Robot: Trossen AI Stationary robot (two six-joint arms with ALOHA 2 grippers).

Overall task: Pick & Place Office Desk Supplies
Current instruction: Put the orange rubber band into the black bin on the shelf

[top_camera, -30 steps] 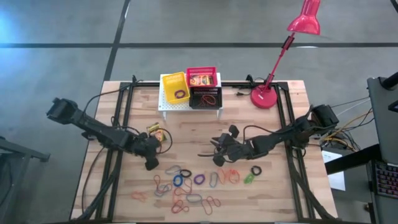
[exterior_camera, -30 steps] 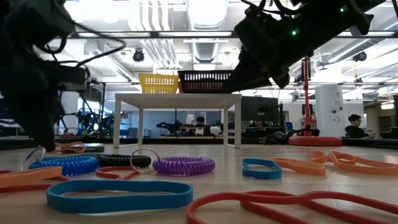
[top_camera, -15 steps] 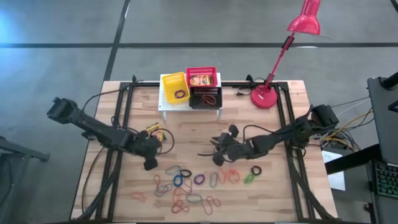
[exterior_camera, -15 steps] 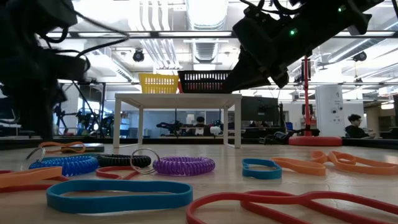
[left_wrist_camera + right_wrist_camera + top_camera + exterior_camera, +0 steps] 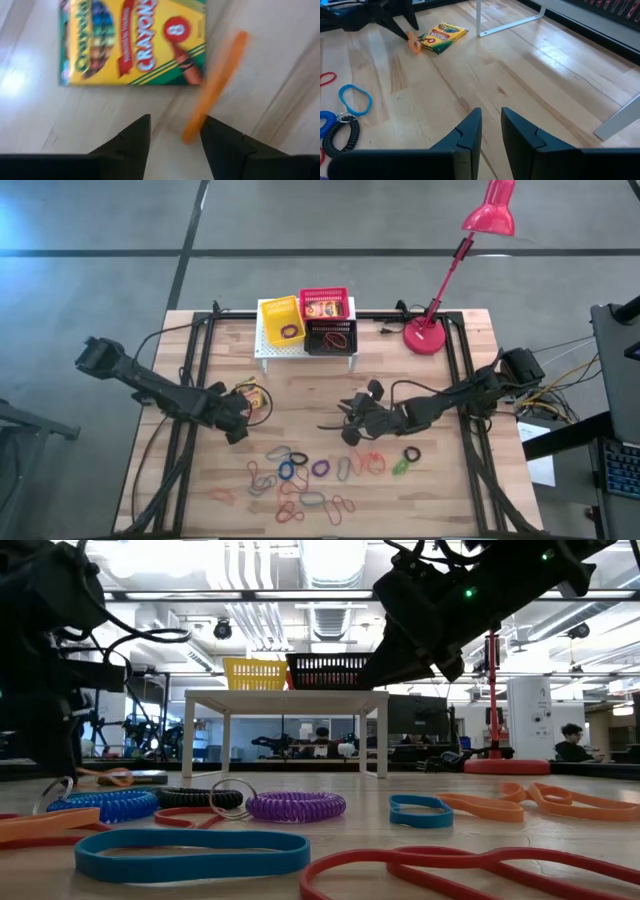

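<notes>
The left gripper (image 5: 172,137) hangs with jaws parted and empty, an orange elastic loop (image 5: 215,90) lying between the fingertips, beside a Crayola crayon box (image 5: 250,390) on the surface's left half. The right gripper (image 5: 491,131), jaws nearly together and empty, hovers near the surface's middle. Coloured elastic loops (image 5: 300,480) lie scattered toward the near edge. Mesh baskets (image 5: 305,320) stand at the far edge.

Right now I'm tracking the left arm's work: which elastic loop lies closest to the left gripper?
The orange loop beside the crayon box, right in front of the left gripper. The other loops lie grouped nearer the table's front edge.
</notes>
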